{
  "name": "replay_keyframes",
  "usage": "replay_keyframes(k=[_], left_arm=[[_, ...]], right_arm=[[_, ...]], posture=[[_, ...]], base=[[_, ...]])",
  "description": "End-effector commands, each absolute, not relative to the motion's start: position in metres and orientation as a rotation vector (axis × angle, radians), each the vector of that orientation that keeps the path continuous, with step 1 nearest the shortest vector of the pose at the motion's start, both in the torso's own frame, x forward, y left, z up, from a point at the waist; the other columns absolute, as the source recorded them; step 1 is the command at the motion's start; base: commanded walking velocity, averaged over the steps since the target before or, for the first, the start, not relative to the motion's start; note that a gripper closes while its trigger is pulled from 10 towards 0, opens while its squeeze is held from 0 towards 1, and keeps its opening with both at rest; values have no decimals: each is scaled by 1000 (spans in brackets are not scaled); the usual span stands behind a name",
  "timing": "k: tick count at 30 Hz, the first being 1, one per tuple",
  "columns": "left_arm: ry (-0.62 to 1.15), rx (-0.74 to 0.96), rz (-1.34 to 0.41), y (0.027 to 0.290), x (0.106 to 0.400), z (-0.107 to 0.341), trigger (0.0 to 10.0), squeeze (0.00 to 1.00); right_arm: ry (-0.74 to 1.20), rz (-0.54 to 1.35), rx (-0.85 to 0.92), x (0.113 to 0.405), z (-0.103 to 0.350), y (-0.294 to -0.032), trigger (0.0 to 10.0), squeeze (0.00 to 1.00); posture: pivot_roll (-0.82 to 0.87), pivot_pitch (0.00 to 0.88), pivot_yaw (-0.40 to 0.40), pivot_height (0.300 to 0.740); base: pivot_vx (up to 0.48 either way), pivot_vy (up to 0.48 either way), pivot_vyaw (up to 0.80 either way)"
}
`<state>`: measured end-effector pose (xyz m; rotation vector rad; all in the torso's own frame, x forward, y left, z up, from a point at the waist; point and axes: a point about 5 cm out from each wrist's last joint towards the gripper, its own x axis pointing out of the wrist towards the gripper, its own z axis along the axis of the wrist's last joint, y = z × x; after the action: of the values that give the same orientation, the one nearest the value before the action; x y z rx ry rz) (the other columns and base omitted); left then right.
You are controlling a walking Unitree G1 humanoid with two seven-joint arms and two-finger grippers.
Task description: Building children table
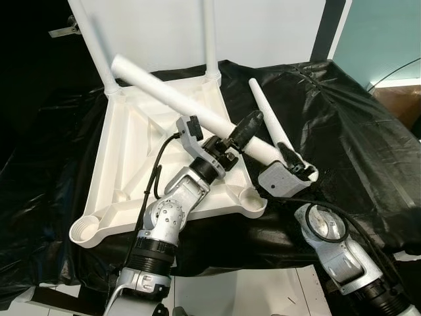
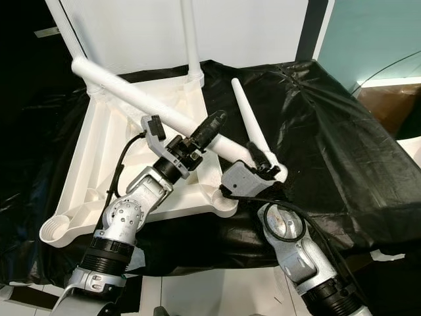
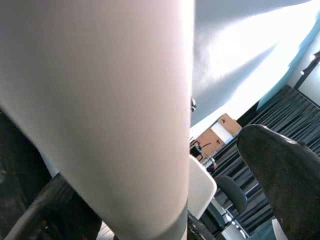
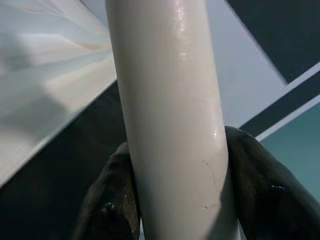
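Table leg [image 1: 197, 108] in left gripper [image 1: 238, 133], right gripper [image 1: 295, 166]

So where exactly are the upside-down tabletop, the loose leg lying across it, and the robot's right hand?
tabletop [image 1: 131, 141]: left eye view, ribbed underside.
loose leg [image 1: 164, 89]: left eye view, middle of the shaft.
right hand [image 1: 297, 166]: left eye view, black fingers gripping the same loose leg.

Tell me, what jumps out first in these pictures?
A white tabletop lies upside down on a black sheet, with two legs already standing up from its far corners. The left gripper grips a long loose leg slanting across the tabletop. The right gripper is clamped on the near end of the same leg, with another leg lying beside the tabletop.
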<state>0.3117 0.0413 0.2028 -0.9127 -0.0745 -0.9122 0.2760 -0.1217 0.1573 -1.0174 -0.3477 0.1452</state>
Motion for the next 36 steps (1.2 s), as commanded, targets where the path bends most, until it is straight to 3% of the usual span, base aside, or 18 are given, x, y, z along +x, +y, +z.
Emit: replay_keyframes(k=[1, 10, 11, 18, 19, 22, 23, 28, 29, 34, 35, 36], left_arm=[[-200, -895, -1143, 37, 304, 216, 10000, 0], [-202, -912, -1146, 39, 304, 216, 9922, 0], [-216, -934, -1156, 41, 303, 218, 0, 0], [-269, -963, -1197, 44, 297, 223, 0, 0], [-270, -964, -1198, 44, 297, 223, 0, 0], [-271, -964, -1199, 44, 297, 224, 0, 0], [-271, -965, -1199, 44, 297, 224, 0, 0], [-275, -972, -1199, 44, 297, 224, 0, 0], [-277, -973, -1200, 44, 297, 224, 0, 0], [-274, -963, -1210, 43, 296, 224, 0, 0], [-273, -962, -1213, 42, 295, 223, 0, 0], [-273, -962, -1213, 42, 295, 223, 0, 0]], right_arm=[[-410, 147, -1066, 270, 154, -115, 0, 0], [-526, 74, -1175, 260, 149, -116, 0, 0], [-542, 69, -1197, 259, 147, -117, 0, 0], [-545, 22, -1226, 259, 139, -122, 0, 0], [-541, 21, -1228, 260, 138, -122, 1725, 0], [-540, 21, -1231, 260, 138, -122, 1725, 0], [-537, 15, -1228, 260, 137, -123, 10000, 0], [-491, 4, -1154, 262, 135, -126, 10000, 0], [-473, 21, -1087, 262, 137, -125, 10000, 1000], [-401, 96, -930, 266, 142, -117, 10000, 1000], [-378, 110, -888, 267, 145, -115, 10000, 851], [-378, 110, -888, 267, 145, -115, 10000, 851]], posture=[[-142, 21, 67, 740], [-141, 23, 74, 740], [-140, 23, 76, 740], [-140, 26, 81, 740], [-140, 26, 81, 740], [-140, 26, 81, 740], [-140, 26, 81, 740], [-140, 26, 81, 740], [-140, 26, 81, 740], [-142, 26, 81, 740], [-148, 27, 80, 740], [-148, 27, 80, 740]], base=[[0, 0, 0], [0, 0, 0], [0, 0, 0], [0, 0, 0], [0, 0, 0], [0, 0, 0], [0, 0, 0], [0, 0, 0], [0, 0, 0], [0, 0, 0], [0, 0, 0], [0, 0, 0]])
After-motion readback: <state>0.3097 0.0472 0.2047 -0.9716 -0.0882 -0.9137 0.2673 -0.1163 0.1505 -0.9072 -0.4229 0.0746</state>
